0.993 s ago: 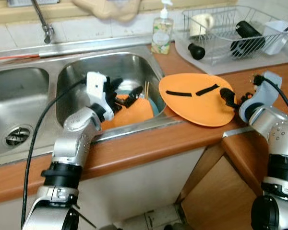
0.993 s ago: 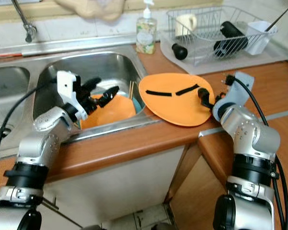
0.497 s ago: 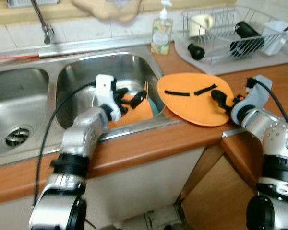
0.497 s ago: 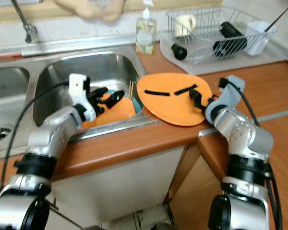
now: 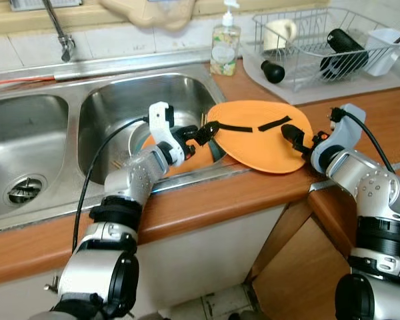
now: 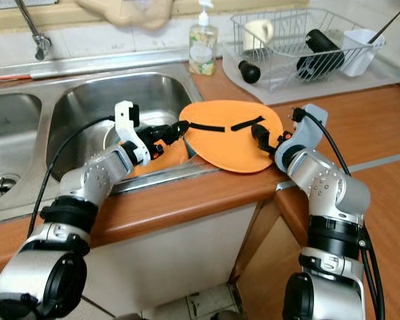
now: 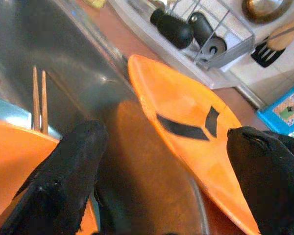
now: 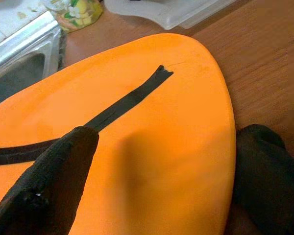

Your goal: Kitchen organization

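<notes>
An orange plate (image 5: 263, 137) with two black tape strips lies on the wooden counter, its left edge reaching over the sink rim. My right gripper (image 5: 300, 137) is open at its right edge, one finger (image 8: 54, 171) over the plate and the other beside the rim. My left gripper (image 5: 200, 135) is open at the sink's right wall, pointing at the plate's left edge (image 7: 142, 98). Under it, in the right basin, lies a second orange plate (image 6: 167, 157) on a teal dish (image 7: 10, 115), with wooden chopsticks (image 7: 39, 98).
A soap bottle (image 5: 225, 45) stands behind the sink. A wire dish rack (image 5: 327, 47) at the back right holds a mug, a black bottle and a white cup. The faucet (image 5: 59, 30) and left basin (image 5: 20, 153) are at left. A closed cabinet door (image 5: 313, 267) is below.
The taped orange plate has slid left toward the sink along with my right gripper. My left gripper has moved right, from over the plate in the sink to the taped plate's left edge.
</notes>
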`<state>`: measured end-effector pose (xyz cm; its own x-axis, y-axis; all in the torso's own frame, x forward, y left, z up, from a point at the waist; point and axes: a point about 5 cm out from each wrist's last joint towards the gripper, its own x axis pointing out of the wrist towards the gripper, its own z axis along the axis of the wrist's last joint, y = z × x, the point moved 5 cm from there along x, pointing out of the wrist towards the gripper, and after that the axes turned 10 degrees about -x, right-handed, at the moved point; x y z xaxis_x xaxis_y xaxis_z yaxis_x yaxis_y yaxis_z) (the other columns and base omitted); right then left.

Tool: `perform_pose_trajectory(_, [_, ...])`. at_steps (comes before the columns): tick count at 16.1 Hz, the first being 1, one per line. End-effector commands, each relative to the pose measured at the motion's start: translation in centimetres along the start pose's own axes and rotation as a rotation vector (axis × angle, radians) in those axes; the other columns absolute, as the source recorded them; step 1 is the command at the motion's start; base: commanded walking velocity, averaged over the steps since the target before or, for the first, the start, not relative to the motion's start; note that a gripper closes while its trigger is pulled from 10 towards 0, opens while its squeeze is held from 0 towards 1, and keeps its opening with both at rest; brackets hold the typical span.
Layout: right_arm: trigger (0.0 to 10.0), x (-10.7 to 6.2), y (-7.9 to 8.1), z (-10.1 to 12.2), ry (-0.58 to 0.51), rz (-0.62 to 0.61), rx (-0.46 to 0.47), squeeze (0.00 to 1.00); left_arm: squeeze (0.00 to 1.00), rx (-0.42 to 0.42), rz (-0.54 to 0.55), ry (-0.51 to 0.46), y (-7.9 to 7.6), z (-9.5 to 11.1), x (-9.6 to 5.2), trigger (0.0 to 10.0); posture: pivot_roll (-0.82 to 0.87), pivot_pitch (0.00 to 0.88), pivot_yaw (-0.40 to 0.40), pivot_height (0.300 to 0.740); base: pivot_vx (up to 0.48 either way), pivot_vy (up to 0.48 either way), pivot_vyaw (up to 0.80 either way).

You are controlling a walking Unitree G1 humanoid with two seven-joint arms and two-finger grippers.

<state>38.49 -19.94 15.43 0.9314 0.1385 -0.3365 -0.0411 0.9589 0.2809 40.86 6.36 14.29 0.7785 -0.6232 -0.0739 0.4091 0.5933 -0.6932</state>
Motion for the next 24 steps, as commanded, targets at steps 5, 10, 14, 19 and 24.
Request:
perform_pose_trajectory(5, [10.0,-0.2,1.4,0.1,-0.003,0.044,0.001,0.00,0.00,-0.076,0.025,0.025,0.6,-0.8,0.6,10.0,-0.16,0.000,0.047,0.740,0.000,0.000,0.00])
perform_pose_trajectory(10, [10.0,-0.1,2.7,0.7,-0.023,0.083,-0.001,0.00,0.00,-0.233,-0.074,-0.042,-0.4,0.6,0.5,4.3,-0.15,0.000,0.039,0.740,0.000,0.000,0.00])
perform_pose_trajectory(14, [10.0,0.0,3.5,1.1,-0.038,0.106,0.006,0.00,0.00,-0.235,-0.085,-0.048,-0.4,0.8,0.3,0.0,-0.15,0.000,0.033,0.740,0.000,0.000,0.00])
perform_pose_trajectory(19, [10.0,0.0,4.0,1.4,-0.048,0.120,0.008,0.00,0.00,-0.248,-0.087,-0.052,-0.2,0.8,0.2,0.0,-0.15,0.000,0.039,0.740,0.000,0.000,0.00])
perform_pose_trajectory(24, [10.0,-0.2,4.4,1.9,-0.070,0.135,0.002,0.00,0.00,-0.270,-0.113,-0.066,-0.4,1.2,0.1,0.0,-0.15,0.000,0.050,0.740,0.000,0.000,0.00])
